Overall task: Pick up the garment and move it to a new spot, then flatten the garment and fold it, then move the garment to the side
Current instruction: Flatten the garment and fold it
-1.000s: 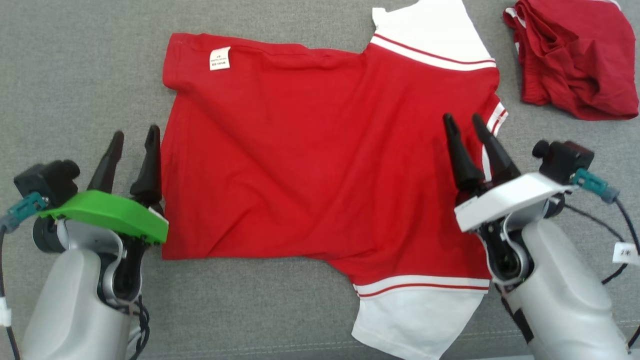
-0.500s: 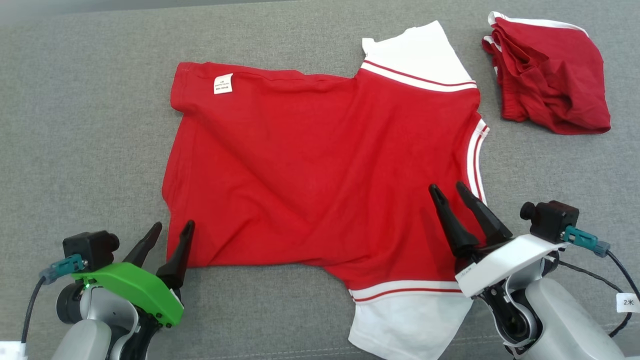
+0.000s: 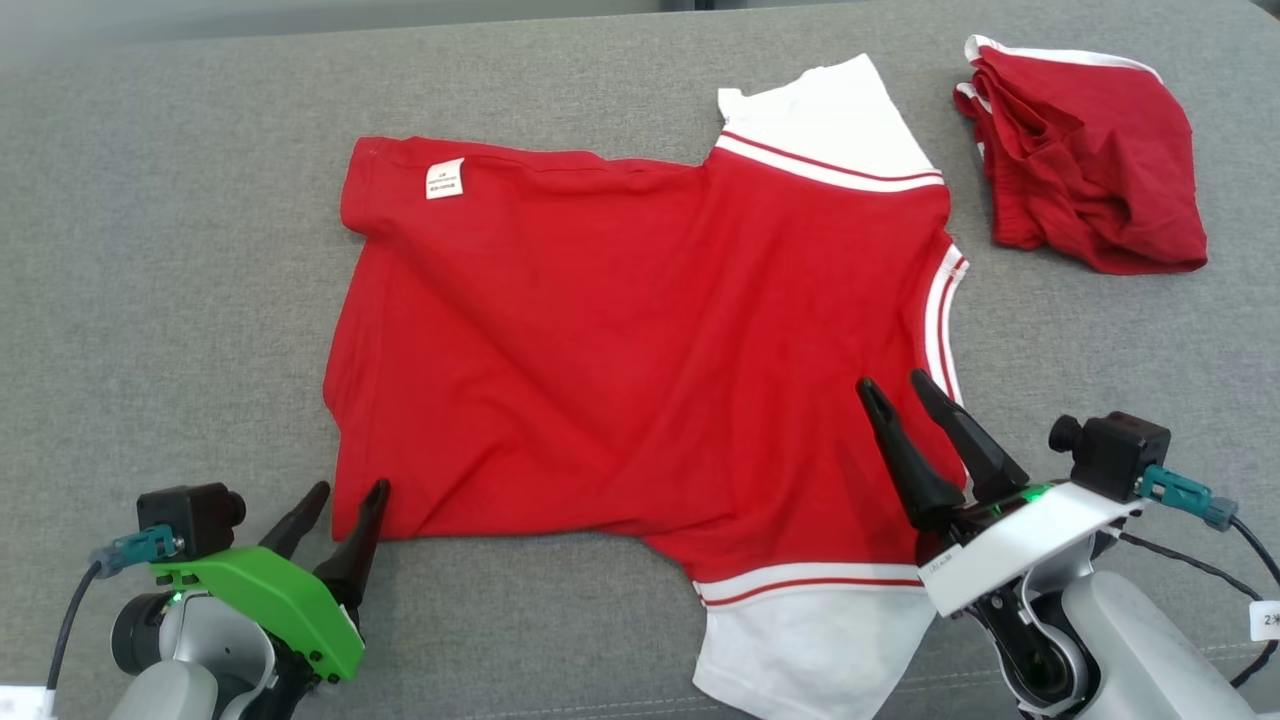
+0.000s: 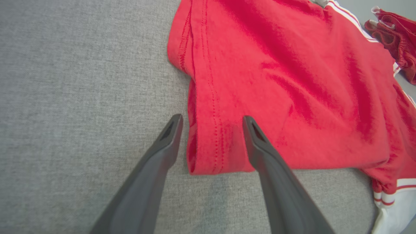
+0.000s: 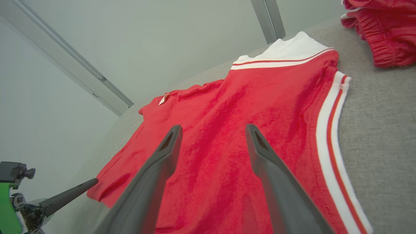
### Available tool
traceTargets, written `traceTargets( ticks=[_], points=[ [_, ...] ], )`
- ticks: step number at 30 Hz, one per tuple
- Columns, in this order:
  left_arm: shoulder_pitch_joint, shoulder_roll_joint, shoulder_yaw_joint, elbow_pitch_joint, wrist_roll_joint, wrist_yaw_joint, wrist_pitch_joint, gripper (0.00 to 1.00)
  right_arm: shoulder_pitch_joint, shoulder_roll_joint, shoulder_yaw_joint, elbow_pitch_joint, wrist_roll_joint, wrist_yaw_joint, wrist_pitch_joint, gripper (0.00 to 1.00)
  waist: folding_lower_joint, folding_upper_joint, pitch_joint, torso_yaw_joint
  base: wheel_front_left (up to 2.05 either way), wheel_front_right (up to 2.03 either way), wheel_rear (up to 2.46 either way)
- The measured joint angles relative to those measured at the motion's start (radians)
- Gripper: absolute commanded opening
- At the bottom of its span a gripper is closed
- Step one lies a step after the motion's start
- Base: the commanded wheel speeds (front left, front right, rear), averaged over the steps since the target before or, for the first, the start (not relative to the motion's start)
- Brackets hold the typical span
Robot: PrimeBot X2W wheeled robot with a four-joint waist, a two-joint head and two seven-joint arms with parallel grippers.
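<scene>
The garment [image 3: 620, 350] is a red T-shirt with white sleeves, lying spread flat on the grey surface [image 3: 150, 300]. My left gripper [image 3: 349, 490] is open at the shirt's near-left hem corner. In the left wrist view [image 4: 212, 118] one finger is over the grey surface and the other over the red cloth [image 4: 292, 81], with the hem corner between them. My right gripper [image 3: 892, 383] is open above the shirt's near-right part, just inside the striped collar edge. The right wrist view [image 5: 213, 127] shows red fabric [image 5: 260, 97] between its fingers.
A second, crumpled red garment [image 3: 1085, 165] lies at the far right, apart from the shirt; it also shows in the wrist views [image 4: 398, 42] [image 5: 380, 32]. A pale wall with metal rails [image 5: 107, 87] stands behind the surface.
The head camera has shifted. Relative to the shirt, the left gripper moved from the middle of the left hem to the near corner, and the right gripper drew back toward me. The shirt lies unchanged.
</scene>
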Motion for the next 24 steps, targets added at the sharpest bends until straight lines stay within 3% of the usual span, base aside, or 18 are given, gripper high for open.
traceTargets(
  ticks=[2,4,6,10,11,17,24],
  points=[
    [0.002,0.003,-0.002,0.0,0.0,0.0,0.013,0.84,0.01,-0.005,-0.003,-0.009,0.004,0.0,0.0,1.0,0.0,0.0,-0.001,-0.006,0.0,0.0,0.0],
    [0.009,0.004,-0.003,0.001,-0.001,0.0,0.016,0.87,0.022,-0.01,-0.004,-0.013,0.005,0.0,0.0,1.0,0.0,0.0,-0.002,-0.012,0.0,0.0,0.0],
    [0.014,0.006,-0.004,0.004,-0.001,0.0,0.025,0.79,0.032,-0.014,-0.004,-0.019,0.006,0.0,0.003,1.0,0.0,0.0,-0.004,-0.016,0.0,0.0,0.0],
    [0.014,0.007,-0.021,-0.01,0.0,0.0,0.026,0.04,0.038,-0.025,-0.009,-0.04,0.012,0.0,0.004,1.0,0.0,0.0,-0.008,-0.024,0.0,0.0,0.0],
    [0.014,0.007,-0.026,-0.017,0.0,0.0,0.026,0.0,0.039,-0.029,-0.012,-0.044,0.013,0.0,0.004,1.0,0.0,0.0,-0.008,-0.025,0.0,0.0,0.0],
    [-0.004,0.008,-0.024,-0.06,0.015,-0.009,-0.003,0.0,0.051,-0.033,-0.019,-0.065,0.013,0.0,0.004,1.0,0.0,0.0,-0.01,-0.029,0.0,0.0,0.0],
    [-0.154,-0.025,0.028,-0.086,0.015,-0.008,-0.07,0.0,0.057,-0.038,-0.021,-0.102,0.014,0.0,0.013,1.0,0.0,0.0,0.007,-0.033,0.0,0.0,0.0]
  ],
)
